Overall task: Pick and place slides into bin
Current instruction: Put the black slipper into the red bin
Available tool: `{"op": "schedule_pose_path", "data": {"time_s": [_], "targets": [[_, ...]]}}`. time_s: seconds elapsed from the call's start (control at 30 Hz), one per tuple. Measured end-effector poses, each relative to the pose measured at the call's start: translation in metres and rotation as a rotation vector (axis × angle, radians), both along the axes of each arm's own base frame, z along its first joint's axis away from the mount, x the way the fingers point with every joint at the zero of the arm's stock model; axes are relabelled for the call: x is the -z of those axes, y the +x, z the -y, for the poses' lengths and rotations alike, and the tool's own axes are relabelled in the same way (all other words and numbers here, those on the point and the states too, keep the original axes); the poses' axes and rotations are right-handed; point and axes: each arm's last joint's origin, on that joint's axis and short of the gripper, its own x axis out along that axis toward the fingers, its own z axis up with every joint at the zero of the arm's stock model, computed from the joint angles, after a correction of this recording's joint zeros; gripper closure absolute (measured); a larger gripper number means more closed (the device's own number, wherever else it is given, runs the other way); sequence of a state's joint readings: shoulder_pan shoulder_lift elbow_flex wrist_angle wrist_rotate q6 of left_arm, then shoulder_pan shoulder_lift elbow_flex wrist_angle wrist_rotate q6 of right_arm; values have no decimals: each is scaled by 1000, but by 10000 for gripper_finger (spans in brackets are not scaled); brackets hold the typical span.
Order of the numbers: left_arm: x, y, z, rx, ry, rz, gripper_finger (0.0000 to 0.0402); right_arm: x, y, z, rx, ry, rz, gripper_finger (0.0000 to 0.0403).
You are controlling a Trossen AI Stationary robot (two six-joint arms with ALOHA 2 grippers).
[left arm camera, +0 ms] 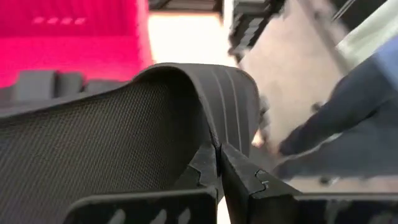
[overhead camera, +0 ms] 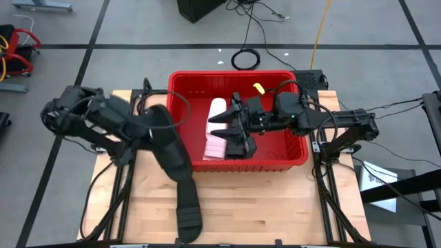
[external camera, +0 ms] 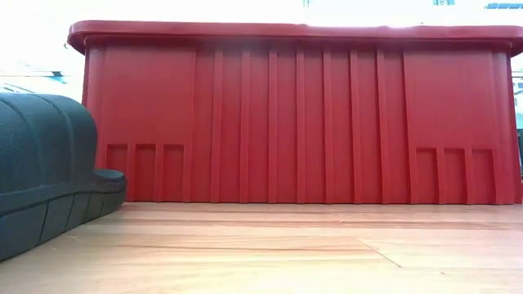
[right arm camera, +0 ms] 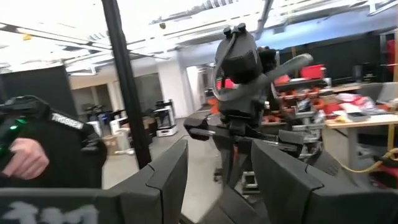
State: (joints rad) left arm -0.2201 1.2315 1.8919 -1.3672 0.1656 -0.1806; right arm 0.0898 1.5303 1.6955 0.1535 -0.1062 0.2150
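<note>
Seen from above, the red bin (overhead camera: 289, 160) stands at the far middle of the wooden surface (overhead camera: 275, 207), its long near wall filling the table-level view. The left hand (overhead camera: 153, 131) sits just outside the bin's left wall and is closed on the ribbed strap of a black slide (overhead camera: 169, 148); the left wrist camera shows both dark fingers (left arm camera: 242, 177) pinched together over the strap's ridge. This slide hangs at a slant beside the bin, its toe toward the near edge of the surface. Its rounded end also fills the left of the table-level view (external camera: 49, 171). The right hand (overhead camera: 231, 127) reaches in over the bin from the right, its fingers (right arm camera: 168, 180) spread wide and empty. Inside the bin a pale pink slide (overhead camera: 216, 131) rests against the left part of the floor, with the right hand just beside it. A person's hand (right arm camera: 23, 158) shows in the room beyond.
</note>
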Motion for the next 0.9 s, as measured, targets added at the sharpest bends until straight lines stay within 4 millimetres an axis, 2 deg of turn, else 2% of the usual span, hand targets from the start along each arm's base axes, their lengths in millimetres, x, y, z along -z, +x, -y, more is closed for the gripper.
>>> {"op": "schedule_pose_path", "data": {"time_s": [0.17,0.3,0.43,0.9], "targets": [[3,2,-27,-45,117,-138,402,0,0,1,31,8,2,236],[2,11,-45,-32,173,-89,402,-1,0,3,38,15,9,236],[7,18,-63,-53,220,-126,402,-2,0,6,88,30,19,236],[34,62,-110,64,312,-197,402,-5,-1,7,92,33,50,236]]}}
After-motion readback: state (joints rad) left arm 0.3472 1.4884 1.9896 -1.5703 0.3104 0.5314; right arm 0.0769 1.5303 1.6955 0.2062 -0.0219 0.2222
